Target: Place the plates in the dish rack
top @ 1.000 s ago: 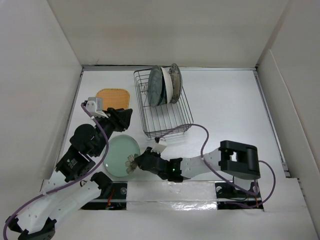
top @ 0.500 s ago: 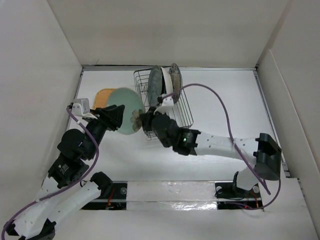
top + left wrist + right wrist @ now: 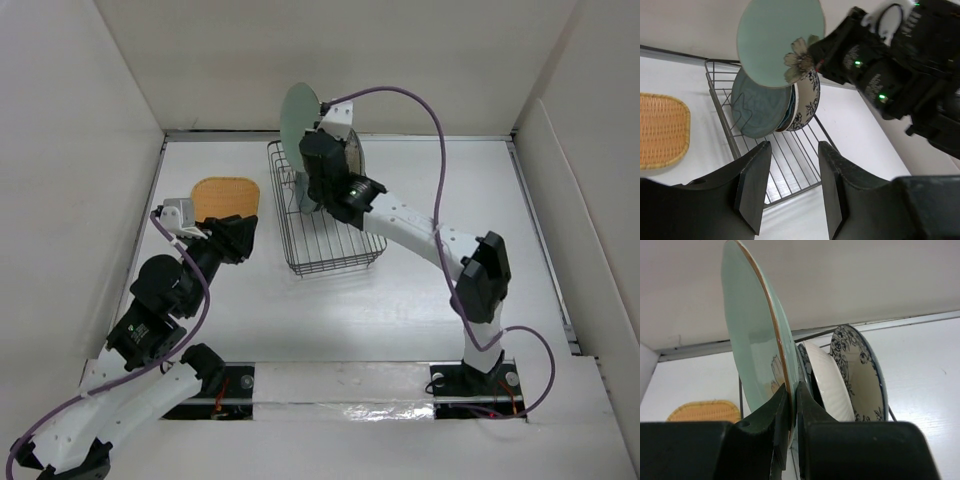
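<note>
White table (image 3: 470, 240), walled on three sides, carries two things directly: black wire dish rack (image 3: 335, 262) standing level toward the far middle, and orange rounded-square plate (image 3: 227, 195) lying flat just left of the rack, near it but apart, toward the far-left corner.

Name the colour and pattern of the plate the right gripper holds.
A pale mint plate, flower near its rim; clearest in left wrist view.

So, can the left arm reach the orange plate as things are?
Probably yes. The orange plate lies flat and uncovered just beyond the open left gripper, beside the rack. The right gripper is away above the rack, holding the mint plate.
</note>
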Controlling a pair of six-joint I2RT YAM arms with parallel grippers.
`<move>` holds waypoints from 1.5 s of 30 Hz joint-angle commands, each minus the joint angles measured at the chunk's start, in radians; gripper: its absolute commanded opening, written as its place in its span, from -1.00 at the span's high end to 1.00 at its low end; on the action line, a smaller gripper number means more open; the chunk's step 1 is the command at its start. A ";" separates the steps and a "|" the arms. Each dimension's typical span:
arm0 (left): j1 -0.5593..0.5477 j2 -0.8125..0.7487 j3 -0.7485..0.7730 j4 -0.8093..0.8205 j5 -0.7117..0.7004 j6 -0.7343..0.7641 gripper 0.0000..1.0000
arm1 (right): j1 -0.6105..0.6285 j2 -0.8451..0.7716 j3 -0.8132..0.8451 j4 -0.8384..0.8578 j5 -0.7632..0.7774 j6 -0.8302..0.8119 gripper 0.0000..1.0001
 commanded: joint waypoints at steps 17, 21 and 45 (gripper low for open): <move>-0.007 0.014 -0.004 0.045 0.021 0.000 0.17 | -0.031 0.266 0.318 -0.167 0.114 0.023 1.00; -0.007 0.019 -0.004 0.044 0.015 0.000 0.17 | -0.031 0.243 0.297 -0.149 0.163 0.008 1.00; -0.007 0.022 0.002 0.027 -0.049 0.001 0.20 | -0.003 0.183 0.194 0.012 0.226 -0.087 1.00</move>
